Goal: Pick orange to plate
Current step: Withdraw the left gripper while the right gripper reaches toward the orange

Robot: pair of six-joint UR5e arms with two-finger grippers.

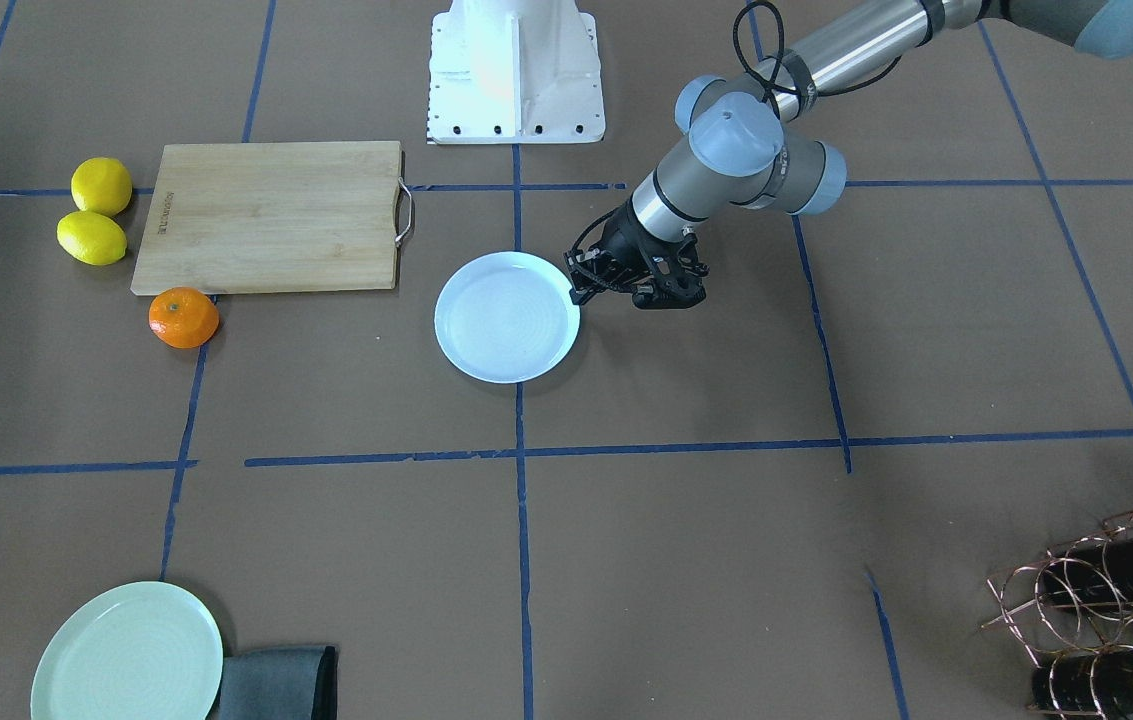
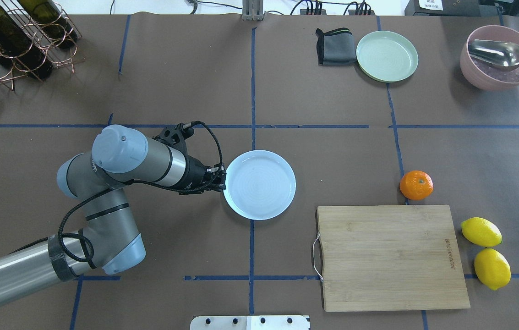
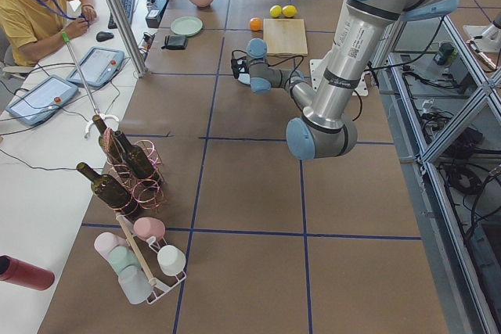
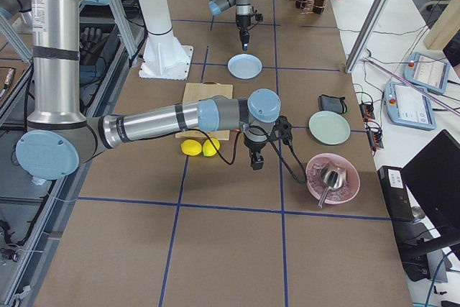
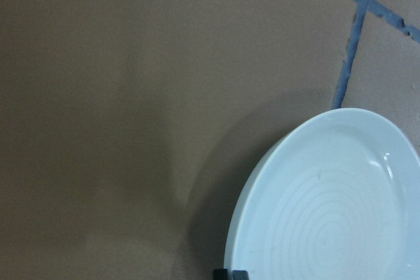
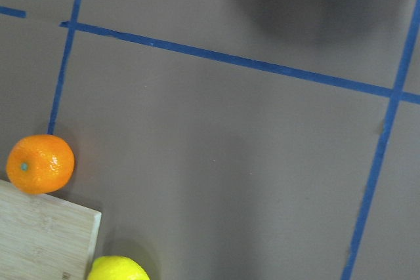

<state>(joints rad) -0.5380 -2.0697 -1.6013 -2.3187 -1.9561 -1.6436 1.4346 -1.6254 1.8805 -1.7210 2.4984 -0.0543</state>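
Front-facing view: small round bright-orange citrus fruit (image 1: 184,317) on the brown paper-covered worktop (image 1: 726,560), at the left, just beside the near left corner of the rectangular light bamboo cutting board (image 1: 271,215) and well apart from the round white, faintly bluish plate (image 1: 506,345) at the centre, bare. Two yellow lemons (image 1: 91,238) left of the board, beyond the fruit. Low at the plate's right rim, the left end effector (image 1: 581,290), fingers too dark to read as spread or pressed together. Overhead view: that end effector at the plate's left rim, over or touching the edge, impossible to say which; fruit off to the right, just beyond the board's far edge, on a blue tape line. Pale green plate (image 2: 387,56) far off beside a folded dark grey cloth (image 2: 335,46). Right-side view: right end effector (image 4: 256,162) pointing down between the lemons and a pink bowl (image 4: 348,185) with a metal scoop (image 4: 327,181); spread or pressed together, cannot tell. Left wrist view: white plate at lower right, a dark tip at the bottom edge. Right wrist view: fruit at the left, against the board's edge, one lemon below.
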